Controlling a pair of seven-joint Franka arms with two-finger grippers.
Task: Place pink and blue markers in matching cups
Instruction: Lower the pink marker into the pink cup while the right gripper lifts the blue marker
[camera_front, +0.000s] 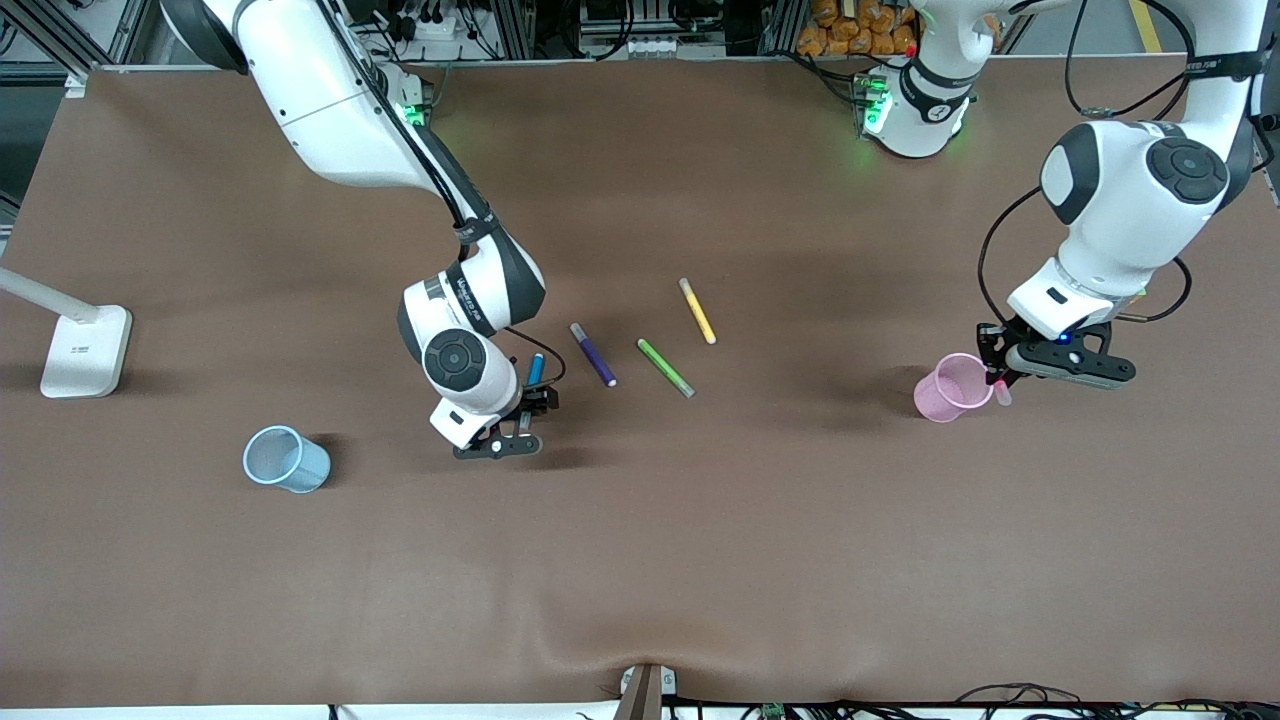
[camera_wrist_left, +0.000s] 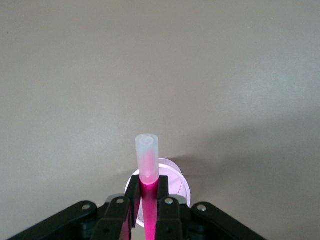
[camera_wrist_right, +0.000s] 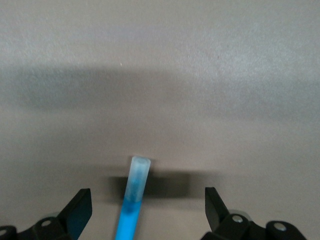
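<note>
My left gripper is shut on the pink marker and holds it upright, pale cap up, over the rim of the pink cup. In the left wrist view the gripper clamps the marker with the cup under it. My right gripper is open and low over the blue marker, which lies on the table. In the right wrist view the marker lies between the spread fingers of the gripper, touching neither. The blue cup stands toward the right arm's end.
A purple marker, a green marker and a yellow marker lie near the table's middle, beside the blue marker. A white lamp base stands at the right arm's end of the table.
</note>
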